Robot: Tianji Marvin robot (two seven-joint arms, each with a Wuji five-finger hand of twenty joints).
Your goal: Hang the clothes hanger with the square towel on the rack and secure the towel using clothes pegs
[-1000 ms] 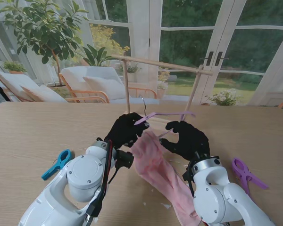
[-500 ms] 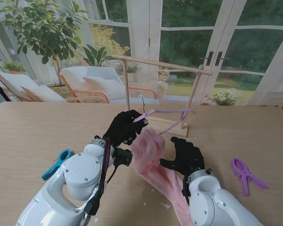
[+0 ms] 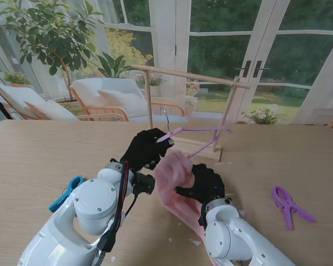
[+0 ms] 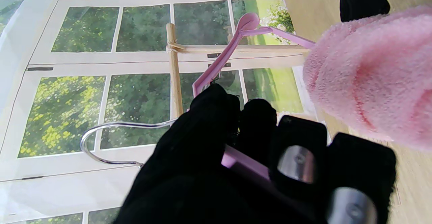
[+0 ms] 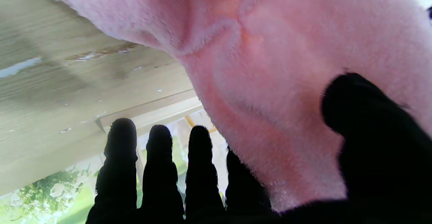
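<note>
— While we look down from the stand, where is our left hand (image 3: pixel 146 149)?

— Our left hand is closed tight around the pink hanger (image 3: pixel 195 131), near its silver hook (image 3: pixel 166 117). The wrist view shows our black fingers (image 4: pixel 216 122) wrapped around the hanger's bar, with the hook sticking out past them.

— Is the hanger on the rack (image 3: pixel 190 77) yet?

— No. We hold it up in the air, on our side of the wooden rack. The hook is not over the top bar.

— Where is the towel (image 3: pixel 175 180)?

— The pink towel hangs from the hanger and bunches up between our two hands. Its long end runs down toward us and lies on the worktop (image 3: pixel 39 155).

— What does our right hand (image 3: pixel 202 184) do?

— It is at the towel. In its wrist view the thumb (image 5: pixel 371 143) is on one side of the fluffy cloth and the other fingers are on the other side. They look spread out, so we cannot tell if it really grips the towel.

— And the pegs?

— A blue peg (image 3: pixel 66 192) lies on the worktop well to our left. A purple peg (image 3: pixel 288 206) lies well to our right. No hand touches them.
</note>
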